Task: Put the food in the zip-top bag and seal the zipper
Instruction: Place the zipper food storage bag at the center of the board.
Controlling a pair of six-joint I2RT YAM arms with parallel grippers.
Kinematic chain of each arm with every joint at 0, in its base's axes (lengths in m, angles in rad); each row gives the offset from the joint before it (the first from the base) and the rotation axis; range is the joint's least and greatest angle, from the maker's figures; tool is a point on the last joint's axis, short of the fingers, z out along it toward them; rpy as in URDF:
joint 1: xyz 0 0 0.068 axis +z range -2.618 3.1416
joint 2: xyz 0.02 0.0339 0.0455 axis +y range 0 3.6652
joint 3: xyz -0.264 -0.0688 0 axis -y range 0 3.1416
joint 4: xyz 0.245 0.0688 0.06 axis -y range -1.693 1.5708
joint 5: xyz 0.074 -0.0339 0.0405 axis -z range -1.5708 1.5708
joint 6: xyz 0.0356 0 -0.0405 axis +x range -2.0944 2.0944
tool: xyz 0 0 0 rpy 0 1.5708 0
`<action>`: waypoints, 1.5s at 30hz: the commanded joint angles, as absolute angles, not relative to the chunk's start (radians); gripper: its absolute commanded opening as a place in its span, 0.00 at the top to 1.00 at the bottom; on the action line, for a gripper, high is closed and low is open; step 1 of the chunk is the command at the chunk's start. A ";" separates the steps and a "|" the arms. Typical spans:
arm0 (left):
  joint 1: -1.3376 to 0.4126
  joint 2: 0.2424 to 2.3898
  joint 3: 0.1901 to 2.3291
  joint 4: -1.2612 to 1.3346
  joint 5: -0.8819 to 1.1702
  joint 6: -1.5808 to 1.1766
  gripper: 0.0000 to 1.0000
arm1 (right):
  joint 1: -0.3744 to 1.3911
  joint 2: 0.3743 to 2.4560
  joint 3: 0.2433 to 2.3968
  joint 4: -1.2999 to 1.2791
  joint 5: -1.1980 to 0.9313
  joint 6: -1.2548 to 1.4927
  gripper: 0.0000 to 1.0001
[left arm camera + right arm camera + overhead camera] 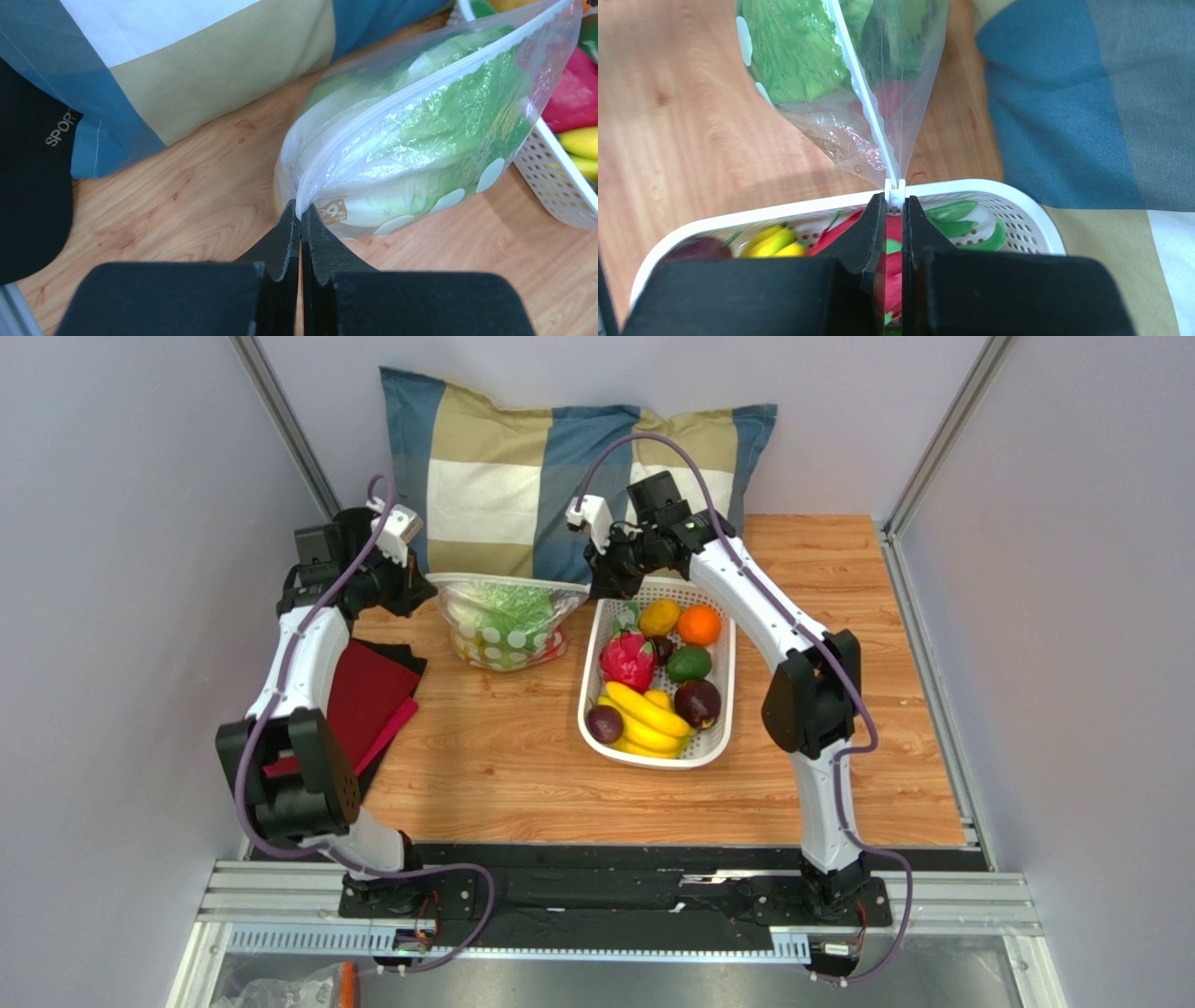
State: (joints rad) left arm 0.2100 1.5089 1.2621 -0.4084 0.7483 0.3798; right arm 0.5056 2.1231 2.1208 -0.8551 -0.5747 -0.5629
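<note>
Both jaws clamp the clear, spotted zip-top bag's zipper ends (lettuce inside).

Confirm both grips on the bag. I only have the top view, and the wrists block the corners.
Observer: Jaws of the left gripper are shut on one end of the zipper.
Operator: Right side?
Observer: Jaws of the right gripper pinch the zipper's other end, just above the basket rim.
Operator: Sealed?
Observer: The strip looks joined near both grips; mid-span I cannot tell.
</note>
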 commanded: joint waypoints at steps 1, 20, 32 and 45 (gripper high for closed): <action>0.190 1.616 1.365 -0.264 0.631 0.270 1.00 | 0.480 2.210 2.246 -0.816 -0.419 -0.473 0.98; 0.169 1.522 1.430 -0.442 0.670 0.187 1.00 | 0.482 1.902 1.921 -0.739 -0.647 -0.307 1.00; 0.115 1.779 1.618 -0.494 0.666 0.104 1.00 | 0.443 2.186 2.302 -0.833 -0.467 -0.368 0.96; 0.117 1.749 1.721 -0.577 0.572 0.012 0.01 | 0.390 2.111 2.229 -0.670 -0.382 -0.220 0.03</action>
State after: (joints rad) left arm 0.1139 1.8874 1.6985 -0.5343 0.6018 0.0341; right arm 0.4263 2.2494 2.2475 -0.7708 -0.3965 -0.3168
